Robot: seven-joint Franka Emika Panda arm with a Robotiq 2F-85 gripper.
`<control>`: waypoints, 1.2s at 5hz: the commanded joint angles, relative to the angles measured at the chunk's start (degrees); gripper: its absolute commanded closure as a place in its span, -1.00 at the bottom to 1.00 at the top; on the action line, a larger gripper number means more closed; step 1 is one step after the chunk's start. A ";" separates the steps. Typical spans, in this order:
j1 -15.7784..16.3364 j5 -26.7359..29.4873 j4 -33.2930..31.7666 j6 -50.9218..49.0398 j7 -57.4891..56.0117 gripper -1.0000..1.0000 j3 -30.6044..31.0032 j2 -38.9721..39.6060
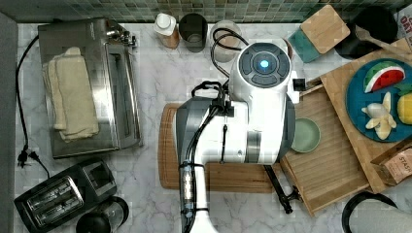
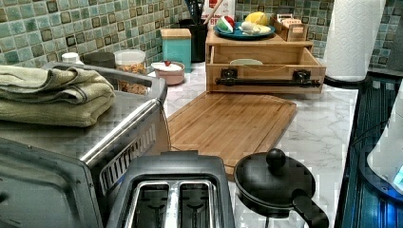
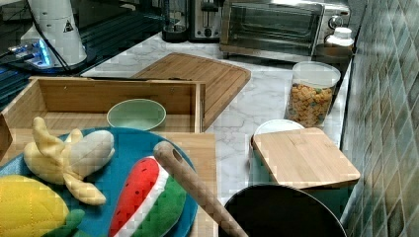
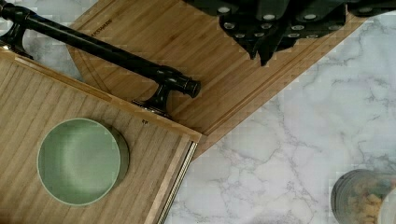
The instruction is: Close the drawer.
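Drawer (image 1: 330, 160): pulled well out from under the wooden stand (image 1: 340, 80) at the top view's right, slatted bottom bare to the camera, not yet shut. Sits tilted on the marble table (image 1: 155, 77).

Now sweeping the top view from its left. Toaster oven (image 1: 87, 87) first, folded towels (image 1: 70, 94) stacked on top. Below it a black two-slot toaster (image 1: 53, 196). Then the rounded cutting board (image 1: 167, 145), lying flat mid-table, largely covered by the white robot arm (image 1: 243, 121) hanging above it. Next, the long black bar handle (image 1: 278, 189) on the drawer's front, right at the cutting board's edge. Past that, a pale green bowl (image 1: 306, 135) inside the drawer, near the front rim. Furthest right, up on the stand, a blue plate (image 1: 357, 97) with plush fruit.

Over to the left view: drawer front (image 2: 266, 71) facing the camera, handle (image 2: 266, 82) running across it, cutting board (image 2: 228, 123) just before it.

Wrist view: hand (image 4: 268, 35) high above the cutting board (image 4: 224, 88), apart from the handle (image 4: 107, 51), touching nothing. Open or closed? Closed. Green bowl (image 4: 77, 161) upright on the slats, just behind the drawer's front rim (image 4: 154, 154).
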 commanded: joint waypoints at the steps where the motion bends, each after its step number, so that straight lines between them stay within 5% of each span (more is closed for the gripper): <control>1: -0.10 -0.06 -0.37 0.00 0.00 1.00 -0.09 0.00; 5: 1.63 2.02 -14.82 9.29 -27.42 1.00 2.59 -7.89; 6: 3.43 0.27 -24.43 17.99 -31.66 1.00 3.30 -12.84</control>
